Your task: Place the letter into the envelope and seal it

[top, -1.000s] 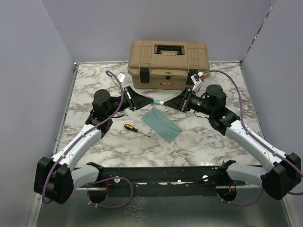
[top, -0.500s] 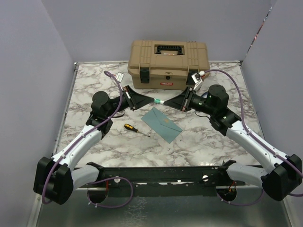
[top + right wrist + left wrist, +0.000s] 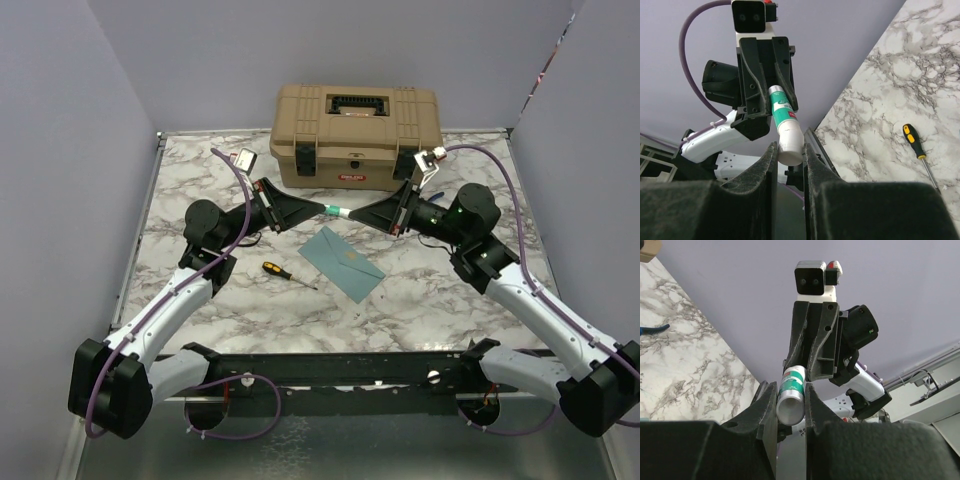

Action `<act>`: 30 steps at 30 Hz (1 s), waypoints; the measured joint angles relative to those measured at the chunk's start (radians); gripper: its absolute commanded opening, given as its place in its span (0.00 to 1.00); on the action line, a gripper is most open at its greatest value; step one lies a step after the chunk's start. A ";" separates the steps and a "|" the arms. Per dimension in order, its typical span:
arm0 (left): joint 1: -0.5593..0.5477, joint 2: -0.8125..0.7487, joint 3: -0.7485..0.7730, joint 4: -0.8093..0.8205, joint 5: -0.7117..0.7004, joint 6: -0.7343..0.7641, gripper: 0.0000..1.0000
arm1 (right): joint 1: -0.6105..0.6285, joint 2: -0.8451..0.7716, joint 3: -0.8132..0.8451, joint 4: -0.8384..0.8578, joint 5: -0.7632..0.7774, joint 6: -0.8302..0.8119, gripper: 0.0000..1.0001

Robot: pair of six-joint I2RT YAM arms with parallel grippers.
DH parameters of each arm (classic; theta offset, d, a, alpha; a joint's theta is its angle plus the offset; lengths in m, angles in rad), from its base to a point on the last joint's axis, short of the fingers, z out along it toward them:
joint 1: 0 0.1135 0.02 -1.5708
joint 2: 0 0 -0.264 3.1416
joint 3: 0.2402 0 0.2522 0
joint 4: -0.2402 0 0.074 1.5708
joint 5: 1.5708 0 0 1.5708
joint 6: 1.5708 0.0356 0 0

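The teal envelope (image 3: 345, 262) lies flat on the marble table, flap shut, below and between the two grippers. The letter is out of view. My left gripper (image 3: 322, 208) and right gripper (image 3: 354, 214) meet tip to tip above the table, both shut on one green-and-white glue stick (image 3: 337, 212). In the left wrist view, my left gripper (image 3: 791, 405) clamps the stick's silver-based end (image 3: 791, 392). In the right wrist view, my right gripper (image 3: 789, 152) clamps its white cap end (image 3: 788, 137).
A tan toolbox (image 3: 355, 135) stands shut at the back, just behind the grippers. A yellow-and-black screwdriver (image 3: 285, 273) lies left of the envelope and also shows in the right wrist view (image 3: 915, 145). Purple walls enclose the table.
Both wrists have pulled outward and tilted up, and the glue stick held between them has risen slightly. The envelope and screwdriver have not moved.
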 measured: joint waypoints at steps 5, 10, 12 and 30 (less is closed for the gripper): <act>0.000 0.000 0.000 0.016 0.003 -0.010 0.00 | 0.000 -0.011 0.005 0.000 0.005 0.000 0.00; 0.000 0.001 0.003 0.027 0.005 -0.010 0.00 | 0.000 -0.036 0.010 -0.001 0.029 -0.001 0.00; 0.000 0.002 0.003 0.031 0.007 -0.010 0.00 | 0.000 -0.046 0.013 -0.001 0.042 -0.002 0.00; 0.000 0.010 0.005 0.034 0.008 -0.011 0.00 | 0.000 -0.026 0.014 -0.006 0.050 -0.008 0.00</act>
